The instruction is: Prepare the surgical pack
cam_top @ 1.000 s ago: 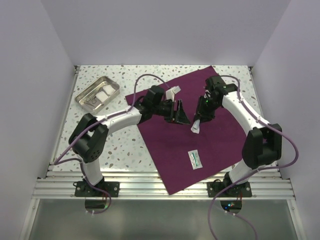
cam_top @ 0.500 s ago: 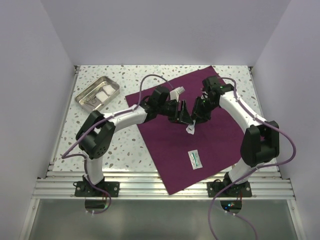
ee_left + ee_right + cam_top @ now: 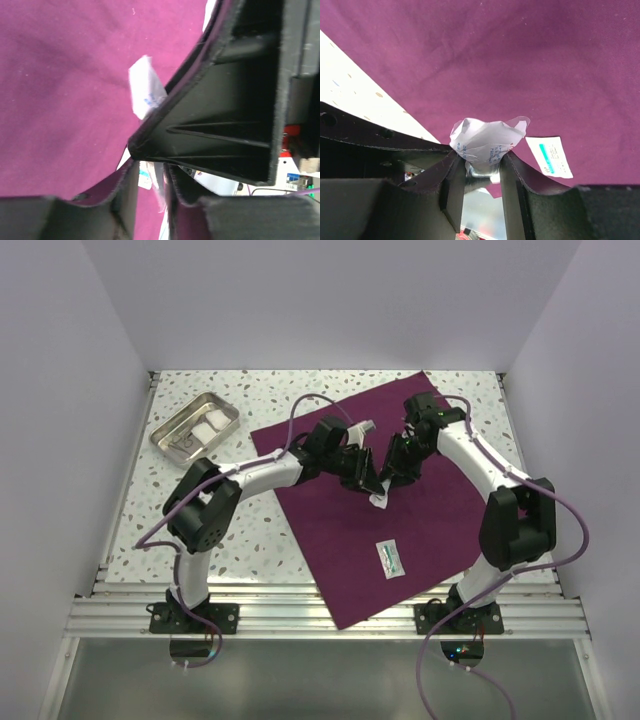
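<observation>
One small flat white sachet (image 3: 390,559) with a green label lay nearest, on the near part of the deep purple fabric cloth (image 3: 420,530), the surgical pack's wrap. The cloth lay spread open and flat, turned at an angle on the speckled white table (image 3: 240,530), with no corner folded.

Over the middle of the cloth the two arms met. The right gripper (image 3: 482,165) was clamped on a crumpled white paper packet (image 3: 487,137), which stood up out of its fingers. The left gripper (image 3: 150,185) came in from the left, its fingers narrowly apart around what looked like a thin white flap. Whether it truly pinched that flap could not be told.

At the far left, off the cloth, a shallow rectangular metal tray (image 3: 165,425) held white pieces and what looked like a small tool.

By my reading the work was partly done: the wrap was laid out and two white pieces were in the tray. The packet had yet to be set down, its contents seemed yet to go into the tray, and all the folding was left.

Blue print ran across the crumpled packet but was too creased and small to read. The sachet's green label was likewise illegible, and no brand showed.
</observation>
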You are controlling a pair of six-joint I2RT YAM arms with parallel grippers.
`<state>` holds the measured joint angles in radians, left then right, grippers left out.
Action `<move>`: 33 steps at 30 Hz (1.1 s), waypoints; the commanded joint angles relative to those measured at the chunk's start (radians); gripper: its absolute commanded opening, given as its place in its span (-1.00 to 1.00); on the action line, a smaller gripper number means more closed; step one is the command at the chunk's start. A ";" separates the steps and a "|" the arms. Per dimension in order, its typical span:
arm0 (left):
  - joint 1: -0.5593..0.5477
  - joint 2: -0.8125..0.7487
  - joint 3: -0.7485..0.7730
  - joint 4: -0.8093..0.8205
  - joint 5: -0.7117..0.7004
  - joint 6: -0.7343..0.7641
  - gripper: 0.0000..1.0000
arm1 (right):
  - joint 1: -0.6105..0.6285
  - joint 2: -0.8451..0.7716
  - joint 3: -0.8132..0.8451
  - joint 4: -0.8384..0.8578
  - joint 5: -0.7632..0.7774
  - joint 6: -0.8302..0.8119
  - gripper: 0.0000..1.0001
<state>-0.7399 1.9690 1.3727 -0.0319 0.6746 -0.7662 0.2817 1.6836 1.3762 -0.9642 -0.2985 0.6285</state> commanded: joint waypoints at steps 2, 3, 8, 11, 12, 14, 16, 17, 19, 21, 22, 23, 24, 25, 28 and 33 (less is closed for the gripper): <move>0.004 0.004 0.051 -0.005 -0.006 0.018 -0.58 | 0.013 0.007 0.046 -0.013 -0.048 -0.003 -0.24; 0.007 0.004 0.051 -0.008 -0.004 0.016 -0.61 | 0.014 0.007 0.047 -0.013 -0.051 -0.004 -0.21; 0.034 -0.010 0.036 -0.023 0.002 0.025 -0.74 | 0.010 0.024 0.095 -0.039 -0.010 -0.042 0.13; 0.076 -0.036 0.002 -0.029 0.003 0.039 -0.78 | -0.021 0.037 0.144 -0.074 0.004 -0.065 0.29; 0.108 -0.044 -0.023 -0.036 0.008 0.044 -0.79 | -0.047 0.039 0.153 -0.086 0.007 -0.081 0.36; 0.151 -0.071 -0.044 -0.045 0.008 0.063 -0.81 | -0.074 0.037 0.179 -0.097 0.010 -0.098 0.41; 0.229 -0.090 -0.064 -0.077 0.005 0.090 -0.82 | -0.105 0.033 0.185 -0.093 -0.010 -0.128 0.46; 0.256 -0.104 -0.063 -0.101 -0.004 0.129 -0.82 | -0.111 0.031 0.182 -0.091 -0.016 -0.134 0.47; 0.354 -0.120 -0.052 -0.166 -0.027 0.169 -0.81 | -0.118 0.033 0.161 -0.079 -0.039 -0.156 0.48; 0.466 -0.124 -0.028 -0.221 -0.046 0.220 -0.81 | -0.116 0.031 0.130 -0.052 -0.059 -0.156 0.48; 0.503 -0.121 -0.014 -0.244 -0.052 0.238 -0.81 | -0.116 0.027 0.095 -0.041 -0.076 -0.153 0.49; 0.543 -0.114 0.006 -0.287 -0.061 0.273 -0.81 | -0.116 0.027 0.081 -0.031 -0.079 -0.151 0.49; 0.618 -0.107 0.052 -0.316 -0.085 0.292 -0.80 | -0.113 0.025 0.069 -0.019 -0.079 -0.147 0.49; 0.655 -0.090 0.075 -0.339 -0.101 0.309 -0.80 | -0.111 0.025 0.054 -0.016 -0.080 -0.148 0.49; 0.802 -0.056 0.143 -0.378 -0.125 0.338 -0.80 | -0.110 0.025 0.040 -0.010 -0.082 -0.158 0.49; 0.971 0.057 0.232 -0.367 -0.112 0.315 -0.78 | -0.101 0.031 0.018 0.002 -0.091 -0.159 0.50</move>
<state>0.1780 1.9591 1.5562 -0.3500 0.5686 -0.4839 0.1722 1.7267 1.4052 -0.9825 -0.3584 0.4873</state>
